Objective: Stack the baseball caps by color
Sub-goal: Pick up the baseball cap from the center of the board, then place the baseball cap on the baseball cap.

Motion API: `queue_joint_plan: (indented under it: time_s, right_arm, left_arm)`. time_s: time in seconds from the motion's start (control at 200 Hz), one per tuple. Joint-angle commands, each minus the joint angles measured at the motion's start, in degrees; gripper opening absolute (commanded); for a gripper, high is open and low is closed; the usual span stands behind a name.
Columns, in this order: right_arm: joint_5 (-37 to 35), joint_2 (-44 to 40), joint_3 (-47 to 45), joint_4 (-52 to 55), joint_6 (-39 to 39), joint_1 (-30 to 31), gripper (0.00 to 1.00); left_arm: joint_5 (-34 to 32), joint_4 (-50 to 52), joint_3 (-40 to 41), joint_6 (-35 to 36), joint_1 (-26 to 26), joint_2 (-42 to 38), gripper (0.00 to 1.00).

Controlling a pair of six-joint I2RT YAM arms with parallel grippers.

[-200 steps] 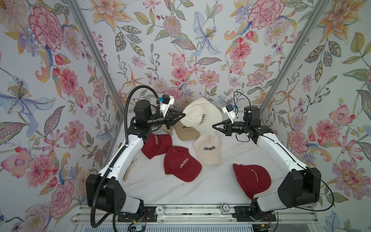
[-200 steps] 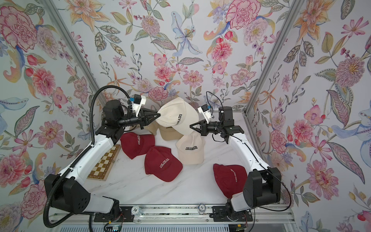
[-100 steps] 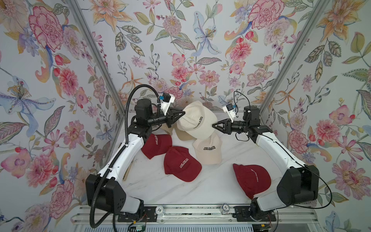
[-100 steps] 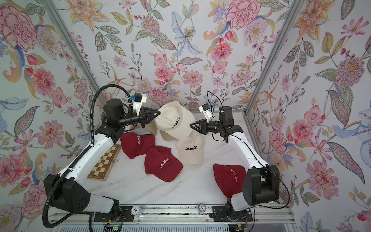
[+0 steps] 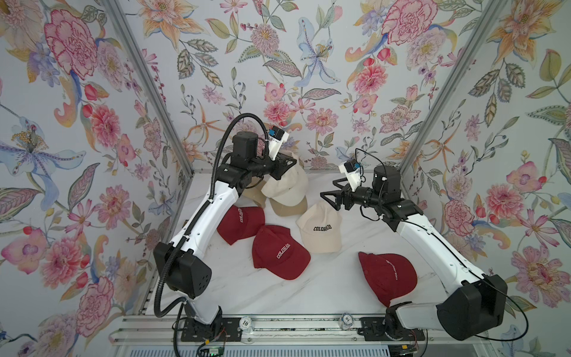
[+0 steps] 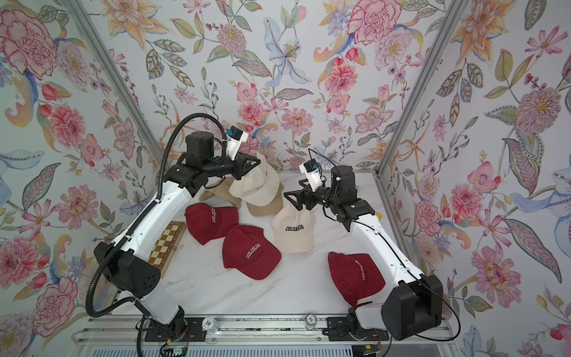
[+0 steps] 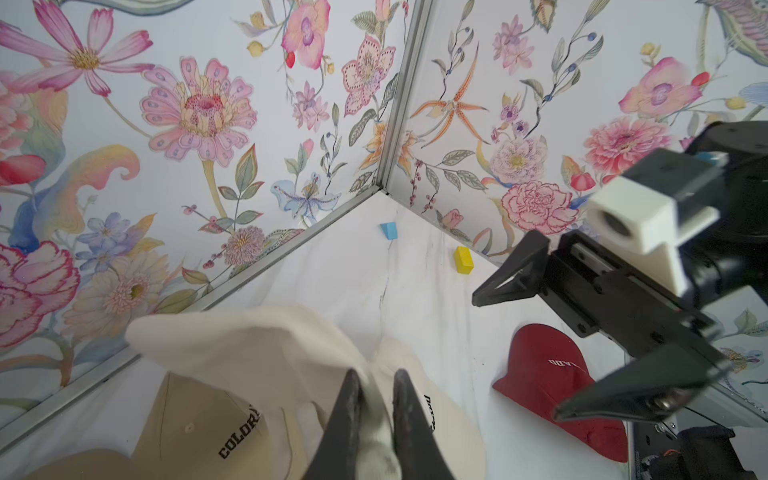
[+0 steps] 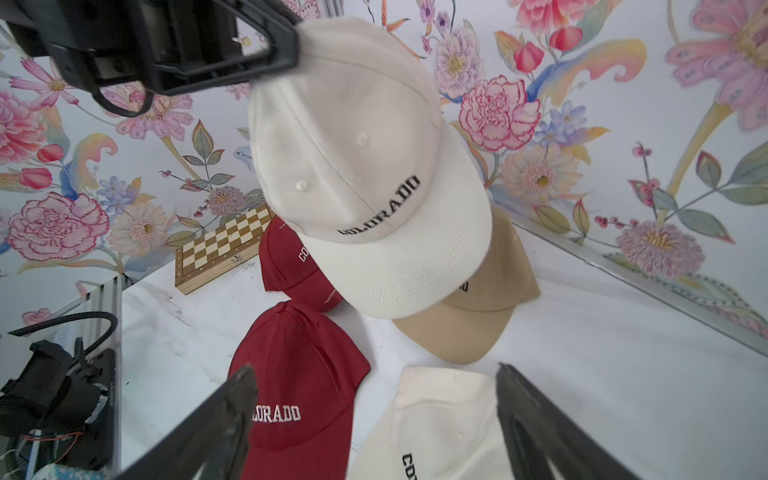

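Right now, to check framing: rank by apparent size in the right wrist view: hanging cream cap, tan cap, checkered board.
1. hanging cream cap (nearest, so inflated)
2. tan cap, partly covered
3. checkered board

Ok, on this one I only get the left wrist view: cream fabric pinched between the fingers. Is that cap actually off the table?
Observer: Yes. The cream cap hangs from the shut left gripper by the back of its crown, brim down over a tan cap. Whether they touch, I cannot tell.
Operator: Where is its partner?
Observer: The second cream cap lies flat on the table, below the open right gripper.
Operator: I see one red cap.
Observer: There are three dark red caps, unstacked: two side by side, the third alone near the table's front edge.
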State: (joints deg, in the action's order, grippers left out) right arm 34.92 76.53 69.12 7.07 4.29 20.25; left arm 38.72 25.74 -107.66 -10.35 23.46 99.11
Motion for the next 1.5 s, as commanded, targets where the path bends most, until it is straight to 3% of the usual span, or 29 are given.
queue_joint_plan:
  time_s: [0.0, 0.195, 0.415, 0.616, 0.801, 0.981, 1.161, 1.351, 1.376, 1.426, 1.496]
  right_arm:
    - [-6.1, -1.1, -2.0, -8.4, 4.5, 2.8, 0.99]
    - [-9.1, 2.4, -1.6, -17.5, 4.9, 7.7, 0.99]
    - [-7.4, 6.8, -0.6, -26.7, -0.1, 8.5, 1.0]
    - [-7.0, 9.8, 1.4, -28.9, -1.7, 9.1, 0.9]
    - [-7.6, 11.9, 2.8, -29.9, -2.3, 9.7, 0.68]
    - [-7.1, 12.7, 3.8, -29.9, -2.2, 10.3, 0.29]
    - [-7.1, 12.0, 3.8, -29.1, -1.8, 10.7, 0.0]
    - [-8.1, 9.9, 4.0, -25.3, -0.6, 11.0, 0.0]
    - [-8.8, 9.3, 4.3, -23.8, -0.3, 11.0, 0.0]
    - [-11.0, 8.2, 5.1, -20.0, 0.4, 11.3, 0.0]
    - [-15.1, 6.5, 7.3, -13.1, 1.4, 11.8, 0.0]
  left_arm:
    - [-5.6, 11.1, -7.2, 3.5, 2.2, 1.7, 0.0]
    - [-9.6, 18.5, -15.2, 4.5, 5.3, 4.8, 0.0]
    - [-10.9, 19.9, -16.7, 4.5, 7.9, 5.4, 0.0]
    - [-10.5, 20.0, -16.6, 4.6, 8.6, 5.7, 0.0]
    - [-9.2, 19.6, -16.3, 4.7, 9.1, 5.9, 0.0]
    - [-8.5, 18.7, -14.9, 4.7, 9.2, 5.7, 0.0]
    - [-8.3, 18.1, -14.2, 4.7, 9.1, 5.4, 0.0]
    - [-11.2, 18.5, -14.6, 5.0, 9.1, 5.1, 0.0]
    - [-13.1, 18.6, -14.9, 5.1, 9.0, 4.9, 0.13]
    - [-19.0, 18.1, -15.1, 5.2, 9.0, 3.9, 0.54]
    - [-29.9, 14.2, -11.8, 5.2, 9.0, 0.1, 0.87]
